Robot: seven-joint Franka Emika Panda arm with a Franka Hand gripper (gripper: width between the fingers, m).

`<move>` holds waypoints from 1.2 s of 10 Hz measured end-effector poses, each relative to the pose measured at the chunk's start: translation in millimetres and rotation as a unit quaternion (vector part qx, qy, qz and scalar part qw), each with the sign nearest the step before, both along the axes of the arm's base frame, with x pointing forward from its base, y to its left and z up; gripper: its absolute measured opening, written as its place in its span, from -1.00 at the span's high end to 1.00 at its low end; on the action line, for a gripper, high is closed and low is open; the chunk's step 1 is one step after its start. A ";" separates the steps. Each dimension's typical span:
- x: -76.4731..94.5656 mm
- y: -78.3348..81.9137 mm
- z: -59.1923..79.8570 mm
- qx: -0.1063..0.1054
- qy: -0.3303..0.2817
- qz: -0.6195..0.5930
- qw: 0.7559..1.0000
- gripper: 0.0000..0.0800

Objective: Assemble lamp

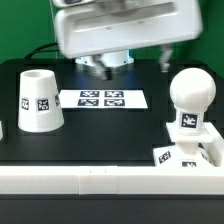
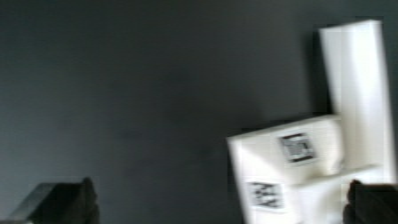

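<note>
The white tapered shade (image 1: 40,100) stands on the black table at the exterior view's left. The rounded bulb (image 1: 190,92) stands upright on the flat square base (image 1: 184,152) at the exterior view's right, close to the white front rail. The arm hangs over the back of the table, and its fingers show in that view. In the wrist view my gripper (image 2: 217,205) is open and empty, with dark fingertips (image 2: 63,203) far apart. The tagged base (image 2: 294,160) lies below, near one fingertip.
The marker board (image 1: 103,99) lies flat at the middle back. A white rail (image 1: 100,181) runs along the table's front edge, and a white bar (image 2: 361,85) shows beside the base in the wrist view. The robot's big white body (image 1: 120,25) fills the top.
</note>
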State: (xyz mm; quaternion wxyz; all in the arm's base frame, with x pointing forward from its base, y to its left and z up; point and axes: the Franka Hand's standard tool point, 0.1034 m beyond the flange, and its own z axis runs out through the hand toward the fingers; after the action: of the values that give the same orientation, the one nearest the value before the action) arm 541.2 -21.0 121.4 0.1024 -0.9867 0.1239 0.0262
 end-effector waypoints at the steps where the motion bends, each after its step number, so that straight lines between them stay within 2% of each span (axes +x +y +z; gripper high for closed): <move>1: -3.2 -17.4 4.4 -0.007 -0.010 -0.019 1.000 -0.75; 6: -6.8 -14.3 0.4 -0.012 -0.005 -0.008 1.000 -0.75; 7: -15.3 -11.7 -4.3 -0.024 0.007 0.019 1.000 -0.75; 8: -31.0 -16.8 -5.8 -0.028 0.009 0.058 0.998 -0.75; 10: -69.2 -41.1 -7.7 -0.035 0.009 0.090 0.995 -0.75; 11: -86.5 -59.6 -12.4 -0.040 0.000 0.112 0.993 -0.75; 12: -95.1 -69.7 -15.2 -0.040 0.000 0.113 0.993 -0.75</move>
State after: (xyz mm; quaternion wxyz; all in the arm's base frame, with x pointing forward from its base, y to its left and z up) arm 446.1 -90.7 106.2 0.0591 -0.9977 0.0124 0.0322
